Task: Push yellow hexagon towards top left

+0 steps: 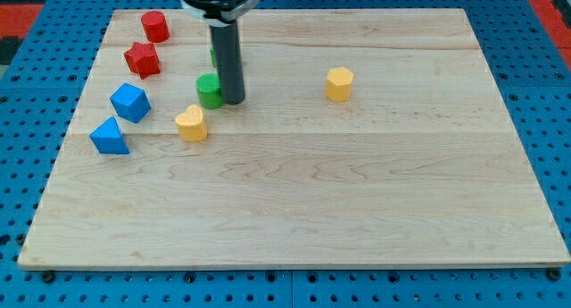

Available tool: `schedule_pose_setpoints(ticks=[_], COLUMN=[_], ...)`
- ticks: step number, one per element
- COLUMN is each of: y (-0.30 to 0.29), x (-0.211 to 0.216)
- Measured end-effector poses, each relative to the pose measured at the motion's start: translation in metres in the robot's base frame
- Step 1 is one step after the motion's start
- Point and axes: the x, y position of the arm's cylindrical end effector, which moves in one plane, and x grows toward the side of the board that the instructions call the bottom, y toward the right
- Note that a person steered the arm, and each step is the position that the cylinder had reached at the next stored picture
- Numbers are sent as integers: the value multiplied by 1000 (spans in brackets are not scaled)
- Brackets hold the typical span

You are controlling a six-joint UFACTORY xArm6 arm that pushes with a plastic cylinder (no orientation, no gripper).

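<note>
Yellow hexagon sits alone right of centre on table, well right of my tip. Tip touching or just beside green block, its right. No hand, just bare rod. To push far-left, tip must reach hexagon's near-right side. Blocks chunky, matte; table pale wood grain.

No text, label, brand, number or sign can be read anywhere in the camera view: the wooden counter, the coloured blocks and the dark rod carry no legible marks.
</note>
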Motion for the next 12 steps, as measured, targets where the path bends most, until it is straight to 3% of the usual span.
schedule_pose_setpoints(ticks=[1, 3, 4, 5, 6, 8, 9, 11, 12], y=[12, 127, 168, 110, 104, 143, 143, 193, 123], x=[0, 33, -7, -56, -77, -81, -119, -153, -160])
